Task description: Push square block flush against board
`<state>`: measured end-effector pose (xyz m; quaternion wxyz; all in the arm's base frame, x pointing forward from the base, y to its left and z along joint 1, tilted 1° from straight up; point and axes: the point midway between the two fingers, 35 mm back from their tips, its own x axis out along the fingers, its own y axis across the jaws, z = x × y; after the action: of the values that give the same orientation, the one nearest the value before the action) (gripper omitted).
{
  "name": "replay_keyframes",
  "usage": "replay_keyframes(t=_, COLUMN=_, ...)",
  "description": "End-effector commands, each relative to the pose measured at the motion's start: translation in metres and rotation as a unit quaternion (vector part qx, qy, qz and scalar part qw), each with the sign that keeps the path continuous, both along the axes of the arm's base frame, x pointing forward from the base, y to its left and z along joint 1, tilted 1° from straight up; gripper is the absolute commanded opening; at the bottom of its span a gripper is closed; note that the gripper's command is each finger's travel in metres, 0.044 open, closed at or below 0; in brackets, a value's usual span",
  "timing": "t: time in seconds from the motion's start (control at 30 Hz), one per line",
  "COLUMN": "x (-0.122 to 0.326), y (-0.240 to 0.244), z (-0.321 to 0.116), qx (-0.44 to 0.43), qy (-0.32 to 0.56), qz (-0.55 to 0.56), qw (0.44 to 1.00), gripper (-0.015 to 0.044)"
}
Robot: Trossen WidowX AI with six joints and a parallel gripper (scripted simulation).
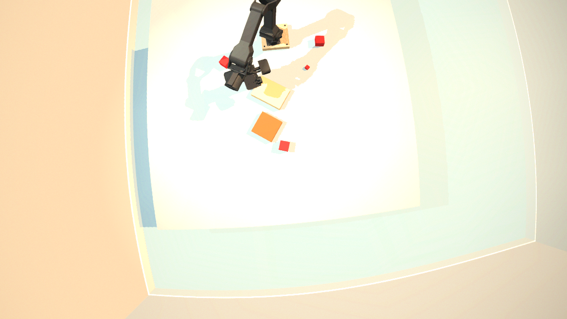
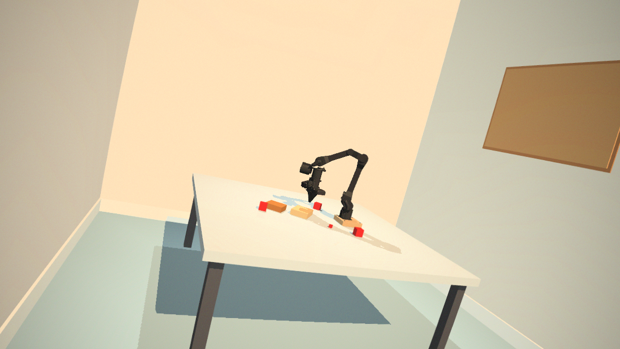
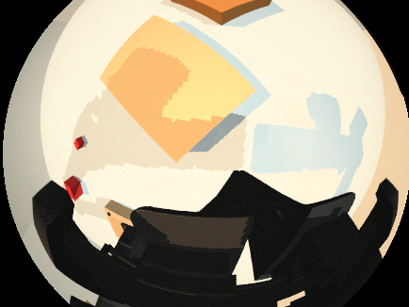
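Note:
The square block (image 1: 267, 126) (image 2: 276, 206) (image 3: 221, 6) is orange and lies flat; the wrist view shows only its near corner. The board (image 1: 274, 90) (image 2: 298, 212) (image 3: 207, 85) is pale yellow and lies flat between the block and the arm's base. A gap separates them. Their facing sides look roughly parallel in the top view. My gripper (image 1: 259, 81) (image 2: 311, 200) (image 3: 239, 176) is shut and empty, fingers pointing down. It hangs above the table, close to the board's end on the base side. The exact height of the fingertips is hard to tell.
A red cube (image 1: 284, 145) (image 2: 262, 206) sits by the block's far corner. Another red cube (image 1: 224, 61) (image 2: 317, 206) is beside the gripper. A third red cube (image 1: 319, 41) (image 2: 358, 232) (image 3: 73, 187) and a tiny one (image 1: 307, 67) (image 2: 330, 225) (image 3: 79, 143) lie nearer the wooden base plate (image 1: 284, 37).

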<state>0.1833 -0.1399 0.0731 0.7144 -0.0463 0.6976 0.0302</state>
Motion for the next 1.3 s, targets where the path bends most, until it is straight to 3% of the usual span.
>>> replay_keyframes(t=0.0, x=0.002, y=0.000, z=0.000, qx=0.000, qy=-0.002, qz=0.013, qw=1.000, gripper=0.0000)
replay_keyframes(t=0.7, x=0.011, y=0.000, z=-0.052, qx=-0.008, qy=0.006, qz=0.355, qw=0.935, gripper=0.0000)
replay_keyframes(t=1.27, x=0.018, y=0.006, z=-0.054, qx=-0.008, qy=0.006, qz=0.366, qw=0.931, gripper=0.0000)
